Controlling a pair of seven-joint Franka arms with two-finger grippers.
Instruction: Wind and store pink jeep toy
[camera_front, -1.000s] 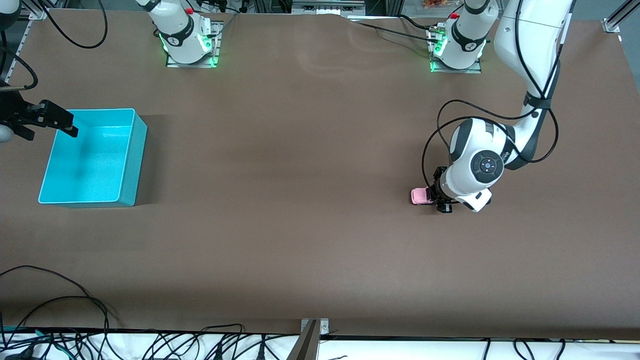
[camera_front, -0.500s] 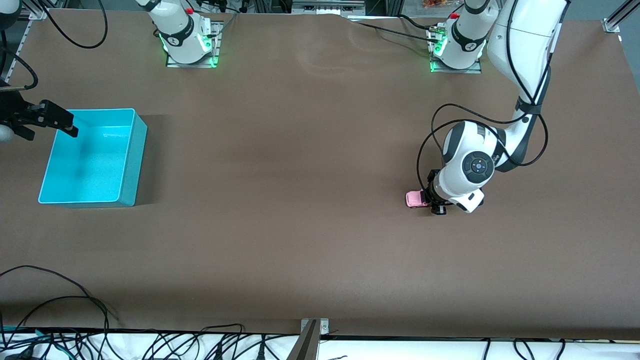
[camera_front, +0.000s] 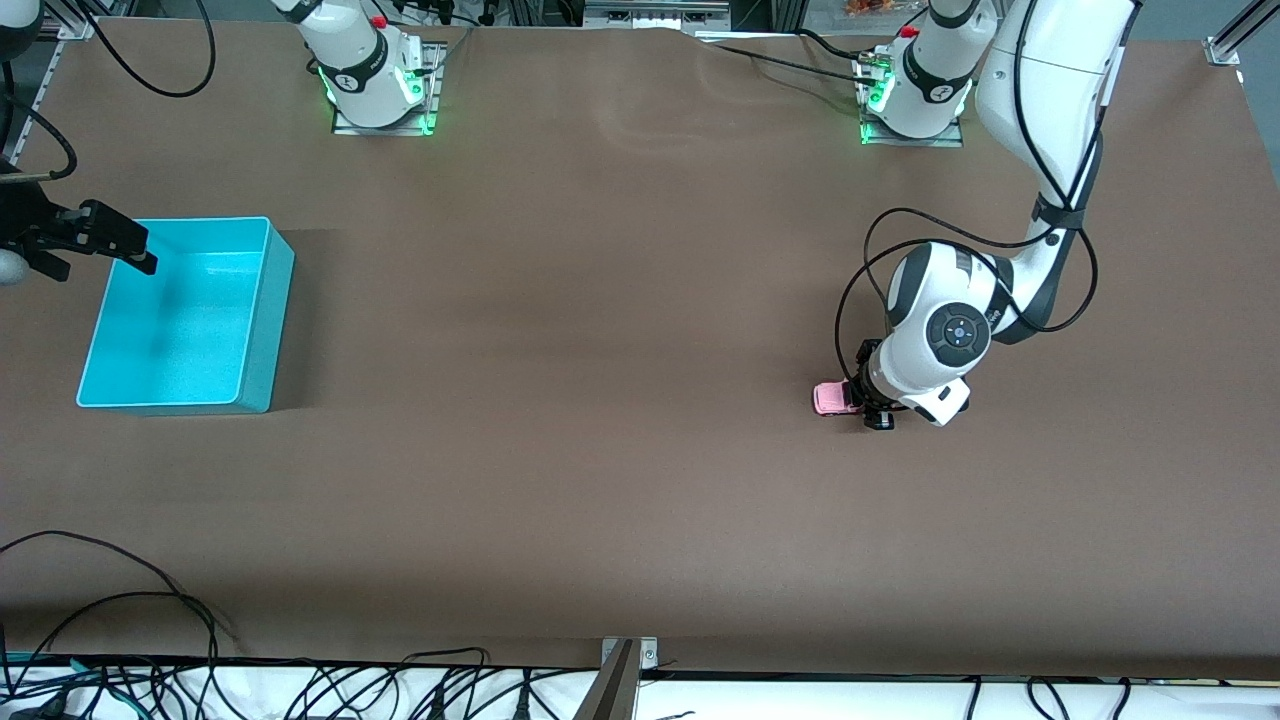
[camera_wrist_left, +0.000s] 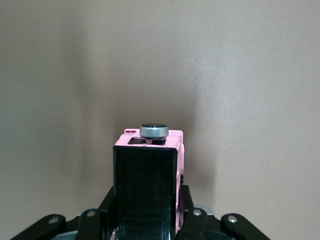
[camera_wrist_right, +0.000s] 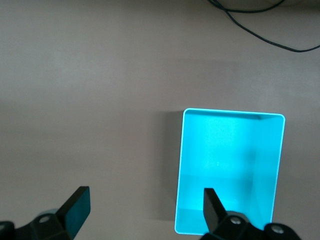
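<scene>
The pink jeep toy (camera_front: 829, 398) sits on the brown table (camera_front: 600, 330) toward the left arm's end, well away from every edge and roughly midway between the edge where the bases stand and the edge nearest the front camera. The left gripper (camera_front: 868, 400) is down at the table with its fingers pressed against the toy's sides, pinching it; in the left wrist view the black roof (camera_wrist_left: 146, 187) fills the space between the two fingers, the light pink body (camera_wrist_left: 179, 150) shows past it, and a small grey round knob (camera_wrist_left: 153, 130) stands on the end of the toy away from the wrist. The turquoise bin (camera_front: 262, 330) lies near the table's edge at the right arm's end, well apart from the toy. The right gripper (camera_front: 95, 243) hangs over the bin's outer rim with its fingers (camera_wrist_right: 77, 207) spread wide and nothing between them; that arm waits.
</scene>
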